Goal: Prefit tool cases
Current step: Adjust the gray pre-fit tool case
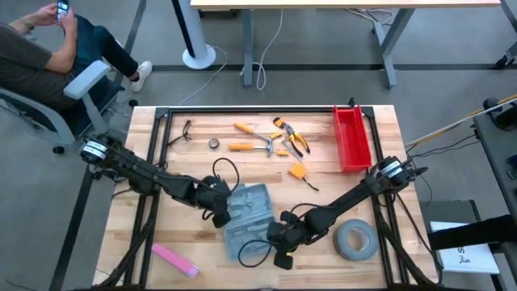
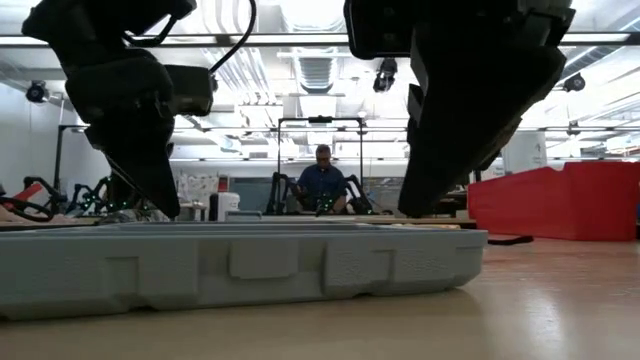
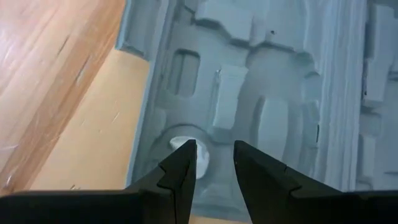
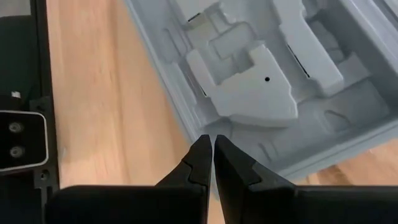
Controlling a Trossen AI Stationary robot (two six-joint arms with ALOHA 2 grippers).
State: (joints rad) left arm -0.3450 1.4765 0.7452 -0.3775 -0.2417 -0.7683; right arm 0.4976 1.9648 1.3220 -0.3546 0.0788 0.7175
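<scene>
The blue-grey tool case [image 1: 249, 208] lies open on the wooden table, its moulded recesses facing up, resting on its outer shell [image 2: 240, 265]. My left gripper [image 1: 223, 212] slants down at the case's left side. It is open, its fingertips [image 3: 214, 155] standing over a round recess just inside the rim. My right gripper [image 1: 280, 235] slants down at the case's near right edge. It is shut, its tips [image 4: 213, 142] at the outer rim of the case [image 4: 261, 81]. My left gripper slants down over the recessed floor [image 3: 186, 140] just inside the case's left rim; whether its fingers touch the case I cannot tell. My right gripper's shut fingertips [image 4: 205, 152] come slanting down at the case's outer rim [image 4: 186, 127]; whether they touch it I cannot tell.
A red bin [image 1: 353, 137] stands at the far right and a grey tape roll [image 1: 355, 240] at the near right. Pliers [image 1: 292, 137], a hammer [image 1: 258, 145] and small orange items [image 1: 298, 171] lie beyond the case. A pink strip [image 1: 175, 260] lies at the near left.
</scene>
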